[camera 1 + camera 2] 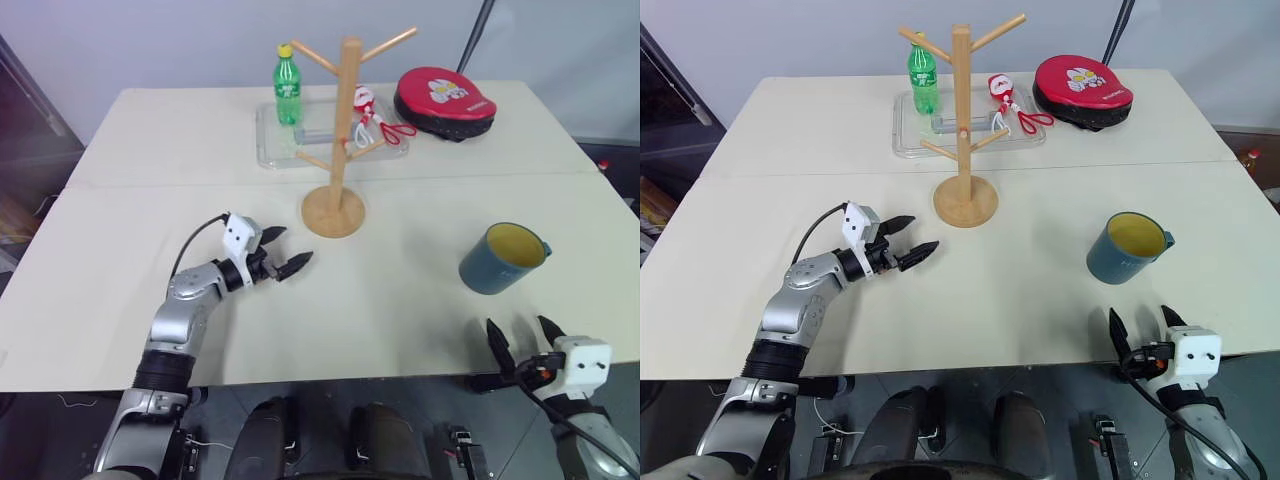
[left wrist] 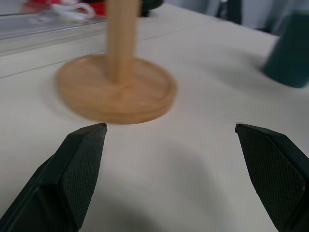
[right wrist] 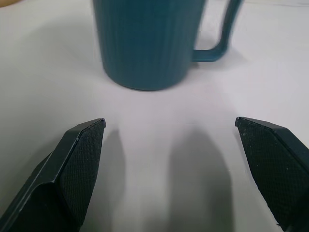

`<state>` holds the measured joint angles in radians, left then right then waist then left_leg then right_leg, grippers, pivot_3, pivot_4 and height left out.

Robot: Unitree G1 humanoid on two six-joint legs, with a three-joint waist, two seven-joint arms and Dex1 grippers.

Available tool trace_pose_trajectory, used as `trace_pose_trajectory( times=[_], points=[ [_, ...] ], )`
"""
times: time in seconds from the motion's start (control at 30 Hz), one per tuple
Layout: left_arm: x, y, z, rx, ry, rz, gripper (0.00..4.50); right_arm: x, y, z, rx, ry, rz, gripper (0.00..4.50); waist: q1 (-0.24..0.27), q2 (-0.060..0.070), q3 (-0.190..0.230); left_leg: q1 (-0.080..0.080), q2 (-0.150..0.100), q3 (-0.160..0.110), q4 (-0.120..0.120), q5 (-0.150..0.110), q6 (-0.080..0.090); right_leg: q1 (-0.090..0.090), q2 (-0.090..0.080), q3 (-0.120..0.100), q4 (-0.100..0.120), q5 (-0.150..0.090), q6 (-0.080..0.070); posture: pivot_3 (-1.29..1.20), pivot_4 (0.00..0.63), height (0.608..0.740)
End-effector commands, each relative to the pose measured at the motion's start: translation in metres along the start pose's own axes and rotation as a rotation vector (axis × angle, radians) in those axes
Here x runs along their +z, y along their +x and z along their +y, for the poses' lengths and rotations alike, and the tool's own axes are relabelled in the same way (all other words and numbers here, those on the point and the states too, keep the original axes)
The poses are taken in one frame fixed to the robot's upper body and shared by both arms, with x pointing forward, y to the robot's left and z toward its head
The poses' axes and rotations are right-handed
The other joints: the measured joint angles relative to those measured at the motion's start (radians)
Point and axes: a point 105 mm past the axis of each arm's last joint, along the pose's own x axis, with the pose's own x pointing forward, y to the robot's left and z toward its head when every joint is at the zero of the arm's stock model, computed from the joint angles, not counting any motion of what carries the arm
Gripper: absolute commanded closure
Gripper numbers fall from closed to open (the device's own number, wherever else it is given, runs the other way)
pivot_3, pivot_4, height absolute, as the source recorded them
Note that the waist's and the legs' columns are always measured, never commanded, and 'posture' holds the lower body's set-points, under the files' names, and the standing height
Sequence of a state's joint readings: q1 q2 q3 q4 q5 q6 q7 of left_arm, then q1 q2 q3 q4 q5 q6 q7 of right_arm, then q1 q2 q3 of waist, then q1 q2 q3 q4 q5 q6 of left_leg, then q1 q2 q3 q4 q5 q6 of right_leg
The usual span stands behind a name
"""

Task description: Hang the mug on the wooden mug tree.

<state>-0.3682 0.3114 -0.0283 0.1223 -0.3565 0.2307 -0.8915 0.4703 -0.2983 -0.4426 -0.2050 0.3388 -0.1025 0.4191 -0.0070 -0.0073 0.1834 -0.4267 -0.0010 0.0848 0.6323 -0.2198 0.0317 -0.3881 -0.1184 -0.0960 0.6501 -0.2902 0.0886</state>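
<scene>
The dark blue mug with a yellow inside stands upright on the right part of the table, its small handle turned to the right. The wooden mug tree rises from its round base at the table's middle, all its pegs bare. My right gripper hovers open at the table's near edge, a short way in front of the mug. My left gripper is open and empty, pointing at the tree's base from the left, a little short of it.
Behind the tree lies a clear tray with a green bottle and red-handled scissors. A red and black pad lies at the back right. The cream table is bare between the mug and the tree.
</scene>
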Motion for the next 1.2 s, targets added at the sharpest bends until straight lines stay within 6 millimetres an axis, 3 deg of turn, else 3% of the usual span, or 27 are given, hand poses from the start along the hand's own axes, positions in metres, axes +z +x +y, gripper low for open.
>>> trace_pose_trajectory(
  times=[0.03,0.17,0.37,0.73,1.2],
  points=[
    [0.012,0.003,-0.022,-0.134,0.005,-0.032,0.00,0.018,-0.001,-0.018,-0.037,-0.039,-0.051,0.02,-0.001,0.000,0.000,0.000,0.000,0.000,0.000,0.000,0.000,0.000,0.000,0.000,0.000,0.000,0.000,0.00,0.150,0.739],
    [0.005,0.003,-0.055,-0.320,0.015,0.037,0.00,0.028,0.015,-0.043,-0.056,-0.067,-0.072,0.02,-0.004,0.002,-0.001,0.000,0.000,0.000,0.001,0.000,0.000,0.000,0.000,0.000,0.000,0.000,0.000,0.00,0.150,0.739],
    [0.007,0.006,-0.071,-0.384,0.019,0.040,0.00,0.039,0.044,-0.060,-0.044,-0.102,-0.090,0.02,-0.001,0.004,-0.002,0.001,0.000,0.000,0.001,0.000,0.001,0.001,0.000,0.000,0.000,0.000,0.000,0.00,0.150,0.739],
    [0.009,0.003,-0.070,-0.348,0.031,0.029,0.00,0.067,0.082,-0.051,0.077,-0.112,-0.139,0.02,-0.001,0.005,-0.003,0.000,0.000,0.000,0.002,0.000,0.001,0.002,0.001,0.000,0.000,0.000,0.000,0.00,0.150,0.739],
    [0.011,0.000,-0.065,-0.297,0.050,0.020,0.00,0.071,0.096,-0.036,0.181,-0.098,-0.110,0.02,-0.001,0.005,-0.003,0.001,0.000,0.000,0.003,0.000,0.001,0.002,0.001,0.000,0.001,0.000,0.000,0.00,0.150,0.739]
  ],
)
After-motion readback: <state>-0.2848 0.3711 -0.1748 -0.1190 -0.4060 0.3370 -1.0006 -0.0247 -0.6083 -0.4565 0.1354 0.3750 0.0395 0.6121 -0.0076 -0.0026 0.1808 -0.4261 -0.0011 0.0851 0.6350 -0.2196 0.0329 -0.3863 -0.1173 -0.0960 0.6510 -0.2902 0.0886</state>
